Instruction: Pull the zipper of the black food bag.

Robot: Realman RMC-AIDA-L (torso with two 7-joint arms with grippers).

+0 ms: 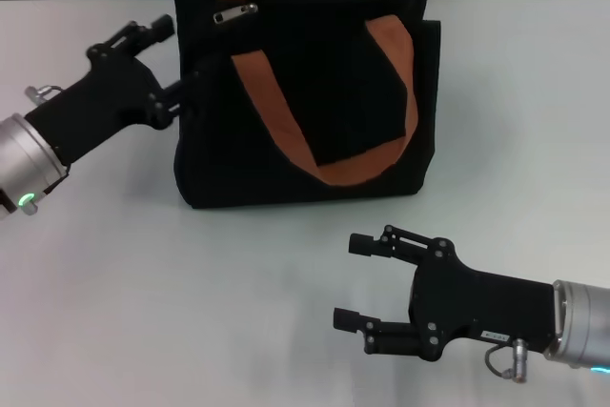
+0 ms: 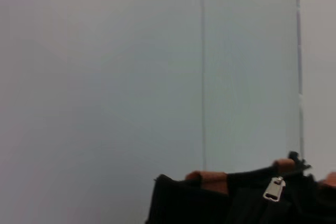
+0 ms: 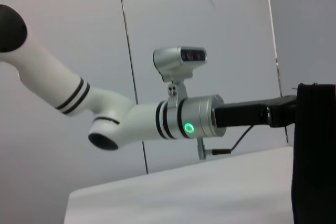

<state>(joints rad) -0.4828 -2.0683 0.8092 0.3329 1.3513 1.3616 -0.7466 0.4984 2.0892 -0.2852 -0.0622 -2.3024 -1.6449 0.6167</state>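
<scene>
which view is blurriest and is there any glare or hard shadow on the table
Left wrist view is softest: the zipper and black food bag look fuzzy against the wall. Head view is sharp, even light, only faint shadow under the bag and right hand. Right wrist view is fairly clear, no glare.

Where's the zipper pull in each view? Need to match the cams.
Head view: zipper pull lies near the top edge of the black food bag, by its corner nearest the left end effector.
Left wrist view: the pull hangs at the bag's top edge, low in the picture.
Right wrist view: not in it; only a strip of the bag's side shows.
Shared landmark: the bag itself.
</scene>
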